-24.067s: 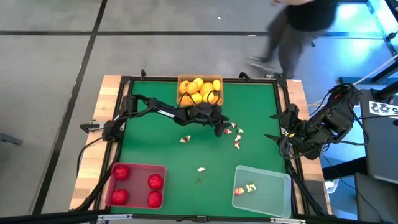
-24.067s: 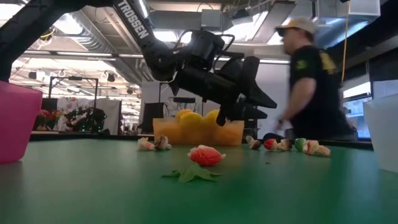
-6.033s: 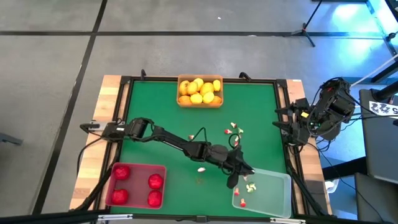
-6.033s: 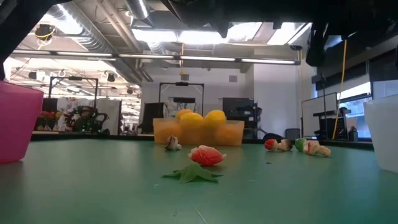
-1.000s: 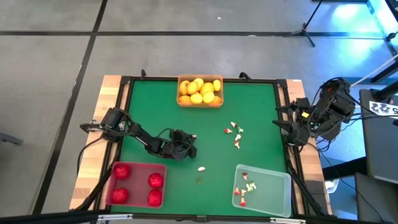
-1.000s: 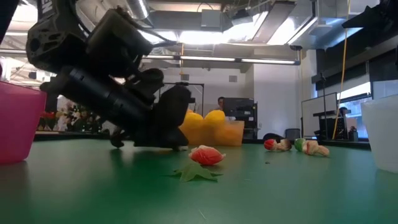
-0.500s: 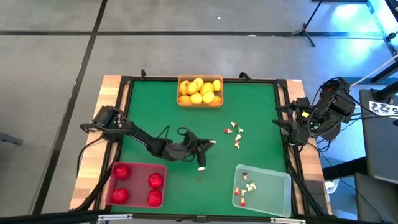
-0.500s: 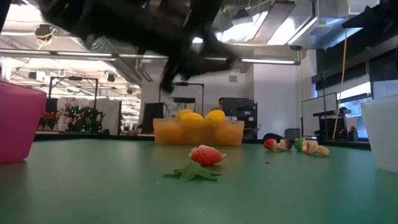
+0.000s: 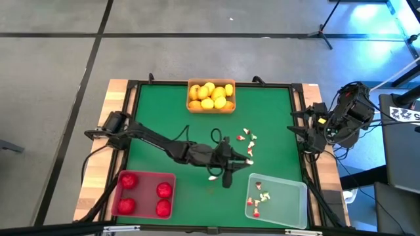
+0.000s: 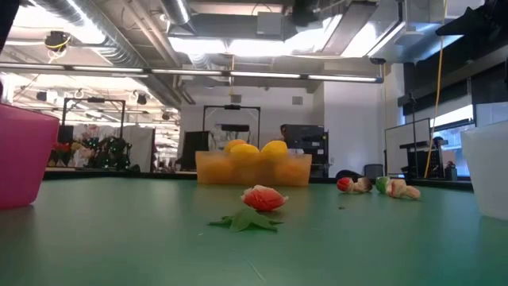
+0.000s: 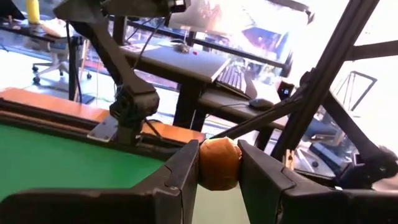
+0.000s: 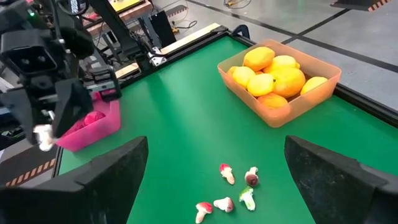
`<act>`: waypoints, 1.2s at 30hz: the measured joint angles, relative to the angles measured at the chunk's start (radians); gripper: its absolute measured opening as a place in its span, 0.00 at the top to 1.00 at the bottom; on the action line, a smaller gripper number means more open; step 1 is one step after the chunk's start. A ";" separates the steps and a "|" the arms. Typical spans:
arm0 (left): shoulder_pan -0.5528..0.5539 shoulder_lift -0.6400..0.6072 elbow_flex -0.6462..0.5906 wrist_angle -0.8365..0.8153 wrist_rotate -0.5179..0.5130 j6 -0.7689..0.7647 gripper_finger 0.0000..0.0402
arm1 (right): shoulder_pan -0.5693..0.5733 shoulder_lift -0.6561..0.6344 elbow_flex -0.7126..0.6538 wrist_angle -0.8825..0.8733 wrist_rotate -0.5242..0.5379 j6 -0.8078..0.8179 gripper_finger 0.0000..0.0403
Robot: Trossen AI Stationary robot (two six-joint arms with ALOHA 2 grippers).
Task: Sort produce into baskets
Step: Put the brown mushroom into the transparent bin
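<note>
The left arm reaches across the middle of the green surface (image 9: pixel 164 118), and its pincer (image 9: pixel 231 160) hovers between the scattered pieces and the clear tray. The left wrist view shows that pincer (image 11: pixel 219 169) closed narrowly on a small brownish round piece (image 11: pixel 219 163), pinched between the two dark fingers (image 11: pixel 186 171).

The right arm waits off the right edge of the surface, and its pincer (image 9: pixel 296 137) stands wide with nothing between the fingers, as the right wrist view shows (image 12: pixel 211 163).

At the far edge sits the orange tray (image 9: pixel 191 108), filled with yellow and orange oval fruits (image 9: pixel 210 95). In the near left corner is the red tray (image 9: pixel 143 177), holding four red round fruits (image 9: pixel 127 181). In the near right corner is the clear tray (image 9: pixel 292 203), with a few small whitish and red bits (image 9: pixel 260 197) at its left end.

Several small whitish-and-red pieces (image 9: pixel 248 136) lie loose on the surface to the right of centre, near the left pincer. Another whitish piece (image 9: pixel 213 177) lies just beside the arm's wrist, and a small green bit (image 9: pixel 211 191) lies a little nearer the front edge.

In the low view a reddish piece (image 10: pixel 263 198) rests by a green leaf (image 10: pixel 246 222) in the foreground, with the orange tray (image 10: pixel 252 169) behind it and more small pieces (image 10: pixel 379 186) off to the right. The red tray (image 10: pixel 22 155) shows at the left edge.
</note>
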 joint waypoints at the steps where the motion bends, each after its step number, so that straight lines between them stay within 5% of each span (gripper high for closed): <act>1: 0.000 0.017 0.023 0.002 0.001 -0.001 0.75 | 0.000 0.000 0.000 -0.001 0.000 -0.001 0.07; 18: -0.016 0.347 0.325 0.002 0.113 -0.017 0.75 | 0.000 0.006 0.000 0.000 -0.010 -0.001 0.07; 26: -0.021 0.429 0.350 -0.012 0.129 -0.040 0.75 | 0.000 0.006 0.000 0.002 -0.011 0.001 0.07; 32: -0.004 0.442 0.350 -0.071 0.331 -0.161 0.75 | 0.000 0.007 0.000 0.002 -0.019 0.001 0.07; 36: -0.004 0.443 0.350 -0.040 0.262 -0.183 0.75 | 0.000 0.007 0.000 0.006 -0.028 0.002 0.07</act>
